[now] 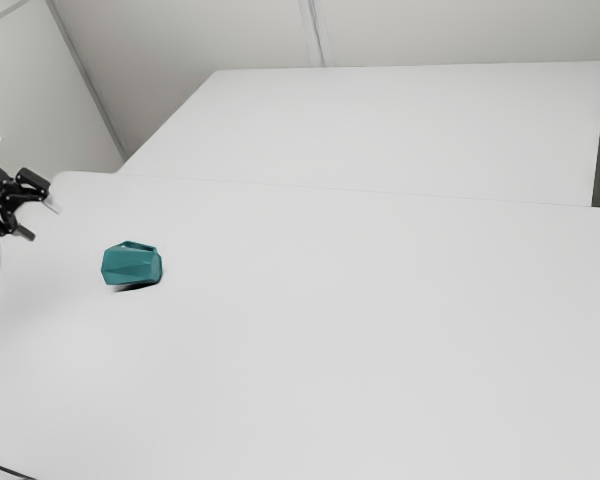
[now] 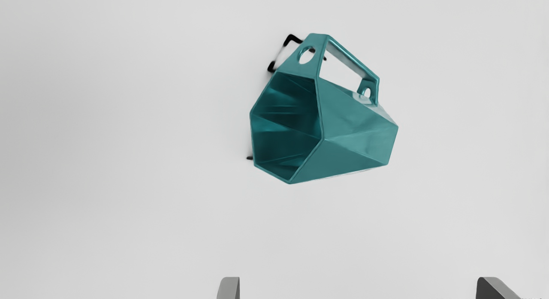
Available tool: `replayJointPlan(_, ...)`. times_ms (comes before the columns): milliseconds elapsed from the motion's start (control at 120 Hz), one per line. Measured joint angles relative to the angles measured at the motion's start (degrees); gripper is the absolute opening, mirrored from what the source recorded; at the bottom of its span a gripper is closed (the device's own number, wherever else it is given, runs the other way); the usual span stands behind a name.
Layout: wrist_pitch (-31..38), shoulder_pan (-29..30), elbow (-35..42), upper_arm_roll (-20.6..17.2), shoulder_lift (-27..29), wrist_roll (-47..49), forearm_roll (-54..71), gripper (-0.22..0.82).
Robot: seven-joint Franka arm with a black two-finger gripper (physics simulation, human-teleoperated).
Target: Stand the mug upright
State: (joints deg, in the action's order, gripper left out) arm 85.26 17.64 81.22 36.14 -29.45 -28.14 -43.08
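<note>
At the exterior view's left edge, the black gripper (image 1: 40, 222) hangs apart from the teal mug (image 1: 131, 266), which is farther toward the exterior view's right. The faceted mug (image 2: 351, 136) lies on its side, its dark hollow mouth and its angular handle both showing in the wrist view. Wide apart, the two fingertips of the gripper (image 2: 358, 288) stand open with nothing between them. The side of the mug resting on the table is hidden.
The white table (image 1: 360, 330) spreads under and around the mug. Behind it is another white flat surface (image 1: 400, 130), with pale walls beyond. A dark cable (image 1: 8, 469) lies at the exterior view's lower left.
</note>
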Motion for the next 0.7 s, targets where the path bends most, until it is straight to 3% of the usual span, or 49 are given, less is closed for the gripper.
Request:
replayJointPlan(175, 2.78, 1.97, 2.80, -0.70, -1.18, -7.81, -5.16, 0.60)
replayJointPlan(425, 5.86, 7.68, -3.27, -6.15, -7.68, -16.92, -10.71, 0.60)
replayJointPlan(700, 7.74, 8.28, -3.34, -9.23, -11.48, -23.43, -15.48, 0.60)
